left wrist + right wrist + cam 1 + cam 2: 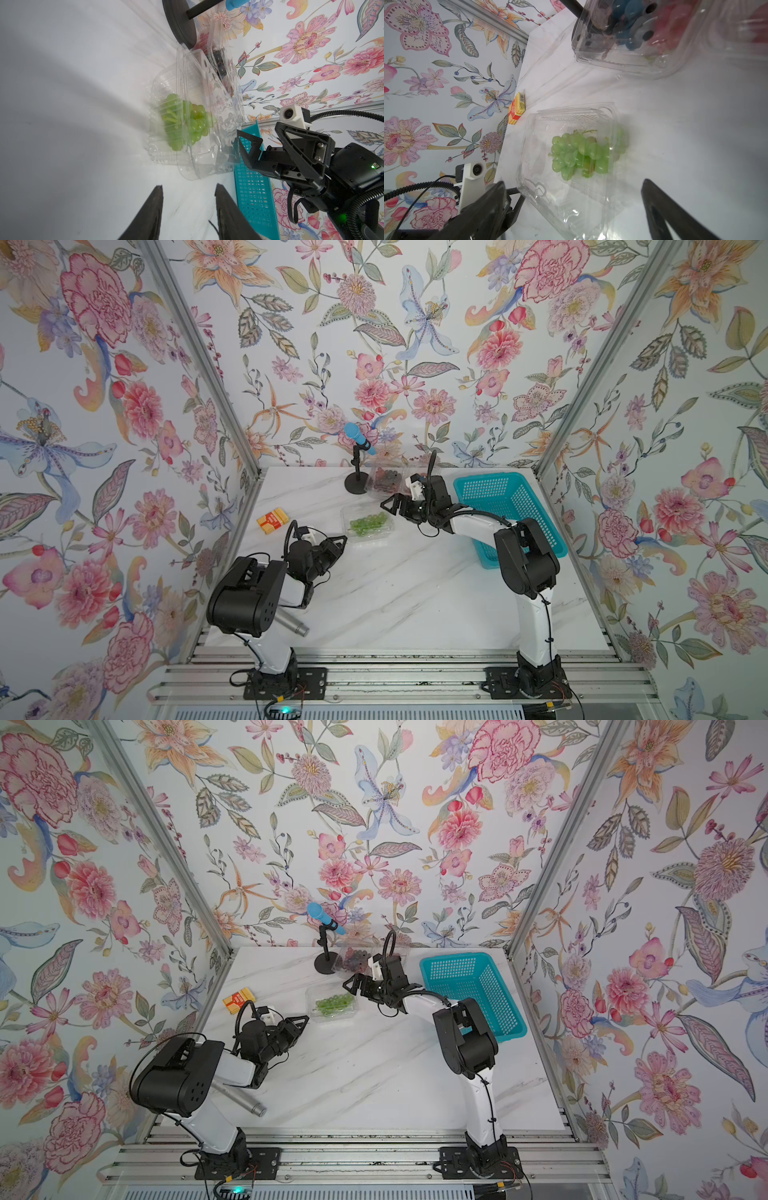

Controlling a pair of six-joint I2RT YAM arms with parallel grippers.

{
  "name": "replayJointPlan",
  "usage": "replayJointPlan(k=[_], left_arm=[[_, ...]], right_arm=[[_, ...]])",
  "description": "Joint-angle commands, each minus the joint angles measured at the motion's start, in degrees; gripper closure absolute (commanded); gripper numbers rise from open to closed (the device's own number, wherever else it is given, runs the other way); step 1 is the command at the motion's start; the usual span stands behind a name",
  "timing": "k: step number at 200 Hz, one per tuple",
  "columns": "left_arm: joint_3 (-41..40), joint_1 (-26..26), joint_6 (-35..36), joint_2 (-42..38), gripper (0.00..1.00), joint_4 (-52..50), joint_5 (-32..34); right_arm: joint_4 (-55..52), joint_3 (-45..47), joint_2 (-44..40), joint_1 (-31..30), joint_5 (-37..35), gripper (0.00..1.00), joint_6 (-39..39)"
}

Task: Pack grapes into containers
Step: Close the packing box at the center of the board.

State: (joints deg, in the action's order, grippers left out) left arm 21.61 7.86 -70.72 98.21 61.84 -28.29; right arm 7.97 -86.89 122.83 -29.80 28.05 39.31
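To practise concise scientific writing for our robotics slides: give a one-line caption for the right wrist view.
Green grapes sit in a clear clamshell just ahead of the open right tool.

Green grapes (182, 122) inside clear clamshell (204, 164); teal basket (255, 197) nearby.

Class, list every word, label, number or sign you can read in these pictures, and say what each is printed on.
Readable text: none.
Small orange-and-yellow box: there is print on its red panel, but it is too small and blurred to read in the right wrist view and in both top views.
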Motion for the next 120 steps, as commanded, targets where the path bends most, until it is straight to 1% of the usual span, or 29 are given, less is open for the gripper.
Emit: replayJointPlan(k=[1, 33, 89, 102, 120], left_arm=[[1.6, -0.8, 0.6, 1.4, 0.57, 2.1, 0.0], [2.6, -1.2, 0.8, 2.6, 0.59, 2.0, -0.1], [4.4, -1.7, 1.2, 3.8, 0.6, 1.4, -0.4], [4.7, -1.8, 1.2, 4.3, 0.62, 1.5, -0.4], [5.1, -1.8, 1.1, 4.8, 0.63, 1.6, -0.4]], right_arm=[[-3.4, -2.5, 2.3, -0.8, 0.2, 0.0, -2.8], [-6.0, -5.2, 3.8, -1.7, -0.7, 0.0, -4.9], [-8.4, -7.7, 5.3, -2.4, -2.0, 0.01, -6.3], [-8.5, -7.9, 5.5, -2.5, -2.1, 0.0, -6.4], [-8.6, -8.0, 5.8, -2.7, -2.3, 0.0, -6.4]])
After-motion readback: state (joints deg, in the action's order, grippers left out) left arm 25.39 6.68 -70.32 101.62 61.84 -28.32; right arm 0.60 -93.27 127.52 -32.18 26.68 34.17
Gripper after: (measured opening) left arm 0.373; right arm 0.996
